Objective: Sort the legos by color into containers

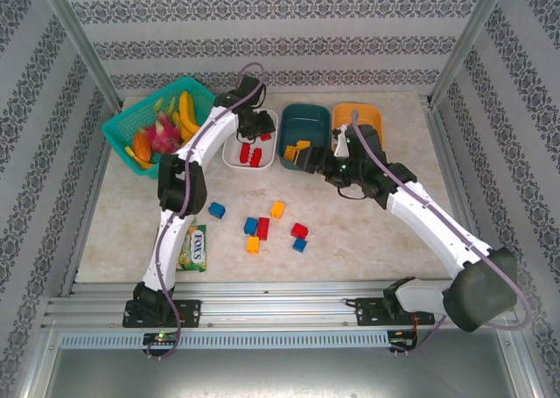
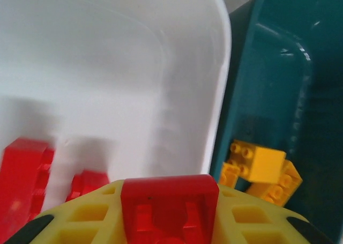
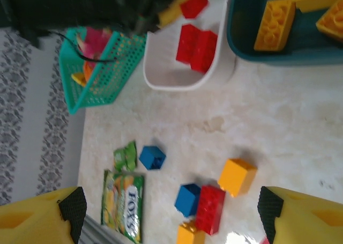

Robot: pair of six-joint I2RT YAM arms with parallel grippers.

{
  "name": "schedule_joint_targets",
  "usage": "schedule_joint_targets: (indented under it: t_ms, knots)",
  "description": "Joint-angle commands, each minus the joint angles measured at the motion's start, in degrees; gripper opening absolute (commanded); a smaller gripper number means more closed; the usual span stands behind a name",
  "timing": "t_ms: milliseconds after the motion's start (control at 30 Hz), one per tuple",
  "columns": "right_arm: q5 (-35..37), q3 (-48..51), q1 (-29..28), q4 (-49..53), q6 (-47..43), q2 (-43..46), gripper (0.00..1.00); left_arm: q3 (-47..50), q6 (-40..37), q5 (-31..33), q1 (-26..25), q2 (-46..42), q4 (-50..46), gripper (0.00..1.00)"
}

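Note:
My left gripper (image 1: 254, 129) hangs over the white tub (image 1: 234, 158), shut on a red lego (image 2: 170, 201) between its yellow fingers. Two more red legos (image 2: 24, 169) lie in the white tub (image 2: 107, 67). The dark teal tub (image 1: 308, 116) holds orange-yellow legos (image 2: 260, 166). The orange tub (image 1: 360, 115) stands to its right. My right gripper (image 1: 306, 159) is open and holds nothing, at the teal tub's near edge. Loose on the table lie blue (image 1: 216, 210), red (image 1: 262, 228) and orange-yellow (image 1: 277, 209) legos. Under my right gripper (image 3: 171, 214) are a blue (image 3: 187, 198), a red (image 3: 210, 209) and an orange-yellow lego (image 3: 237, 176).
A teal lattice basket (image 1: 131, 122) of fruit stands at the back left, close to the white tub. A green snack packet (image 1: 194, 247) lies at the front left near the left arm. Metal rails run along the table's near edge.

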State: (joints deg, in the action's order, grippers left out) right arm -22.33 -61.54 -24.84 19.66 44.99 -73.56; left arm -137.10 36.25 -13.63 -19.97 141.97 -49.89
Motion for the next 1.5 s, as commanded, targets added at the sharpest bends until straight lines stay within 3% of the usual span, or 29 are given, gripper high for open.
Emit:
schedule_joint_targets:
  t_ms: [0, 100, 233, 367, 600, 700, 800, 933, 1167, 1300, 1467]
  knots:
    - [0.36, -3.38, 0.44, -1.91, 1.49, -1.39, 0.85, -3.34, -2.18, -2.57, 1.19, 3.75, 0.93, 0.35]
    - [0.18, -3.09, 0.49, -2.17, 2.42, -2.09, 0.86, -3.53, -1.58, -3.61, 1.48, 5.46, 1.09, 0.38]
    - [0.61, -2.78, 0.49, -0.86, 1.71, -2.21, 0.85, -3.48, -1.71, -3.67, 1.57, 4.75, 0.32, 0.51]
    - [3.35, -2.45, 0.58, 3.23, -0.13, -1.18, 0.84, -3.51, -1.57, -3.04, 1.6, 1.62, -0.08, 0.58]
    - [11.77, -6.18, -2.4, 22.21, -4.22, -1.05, 0.81, -2.63, -1.37, -1.52, 1.29, -7.31, -3.46, 0.63]
    - [10.84, -4.84, -4.25, 28.05, -2.69, -1.08, 0.81, 1.36, -3.62, -2.06, 0.18, -13.73, -4.22, 0.66]
    - [8.99, -1.74, -6.62, 32.13, -0.48, -1.06, 0.81, 11.58, -7.31, -4.34, -1.9, -22.62, -2.16, 0.72]
    - [11.29, -0.01, -11.74, 36.3, 1.82, -1.96, 0.82, 34.5, -10.45, -6.02, -5.46, -39.7, 6.41, 0.85]
    - [17.42, 4.3, -21.94, 31.06, 14.42, -5.53, 0.83, 67.26, -8.53, -12.75, -9.81, -66.24, 10.97, 0.88]
    - [20.94, 5.03, -26.62, 26.45, 22.72, -8.99, 0.8, 77.75, -7.65, -14.85, -11.05, -78.51, 8.81, 0.88]
    - [25.51, 3.71, -29.38, 24.83, 27.99, -14.47, 0.77, 82.85, -6.26, -15.1, -11.06, -88.31, 5.69, 0.89]
